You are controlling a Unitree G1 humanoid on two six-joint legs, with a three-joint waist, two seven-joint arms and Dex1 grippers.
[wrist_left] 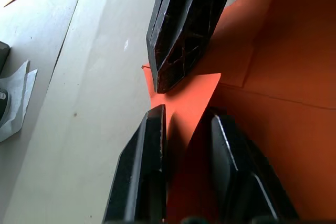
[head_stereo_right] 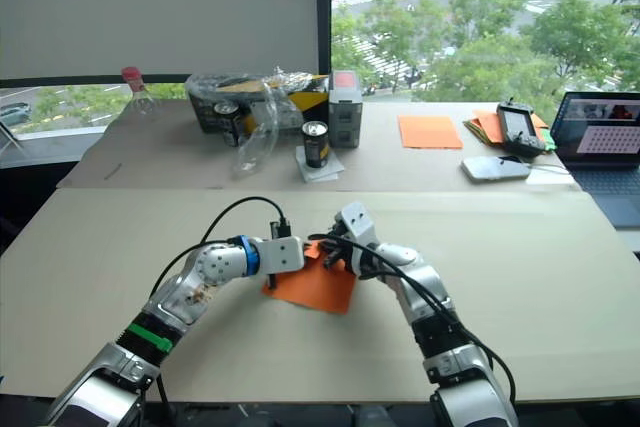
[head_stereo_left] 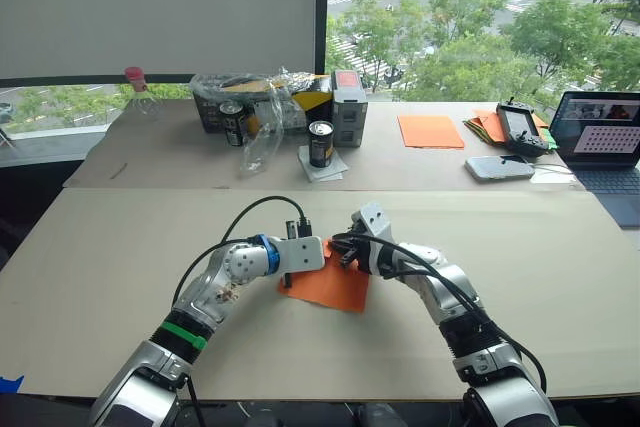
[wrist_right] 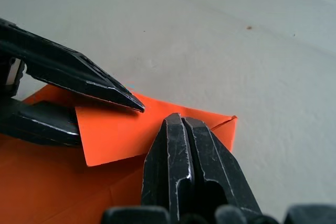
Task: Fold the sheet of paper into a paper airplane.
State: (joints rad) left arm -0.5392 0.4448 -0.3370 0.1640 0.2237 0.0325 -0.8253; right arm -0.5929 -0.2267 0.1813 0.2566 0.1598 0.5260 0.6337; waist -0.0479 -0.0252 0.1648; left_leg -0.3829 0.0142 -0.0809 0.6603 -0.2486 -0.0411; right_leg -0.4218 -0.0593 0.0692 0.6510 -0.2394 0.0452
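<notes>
The sheet of paper (head_stereo_left: 330, 287) lies near the middle of the front worktop (head_stereo_left: 120, 267), between the two arms, with both grippers meeting over its far edge. The left gripper (wrist_left: 184, 119) has its fingers (wrist_left: 142, 161) parted, straddling a raised flap of the orange paper, one finger on the bare worktop side and the other over the paper. In the right wrist view that flap stands up as a folded strip with the left gripper's two fingers spread above and below it. The right gripper (wrist_right: 181, 121) has its fingers pressed tight together, tips down on the folded far edge of the paper just beside the flap; whether any paper is pinched between them cannot be told. The two grippers' fingertips are very near each other, almost touching.

The worktop is a broad pale surface covered in beige board. On the far table by the window stand two dark cans (head_stereo_left: 320, 143), a clear plastic bottle (head_stereo_left: 262, 132), a small grey box (head_stereo_left: 349, 107) and a crate wrapped in plastic (head_stereo_left: 250, 92). Farther right lie a smooth orange sheet (head_stereo_left: 430, 130), a pile of orange and green papers (head_stereo_left: 490, 125), a handheld controller (head_stereo_left: 522, 127), a phone (head_stereo_left: 499, 167) and an open laptop (head_stereo_left: 605, 137). Through the window are trees and a street.
</notes>
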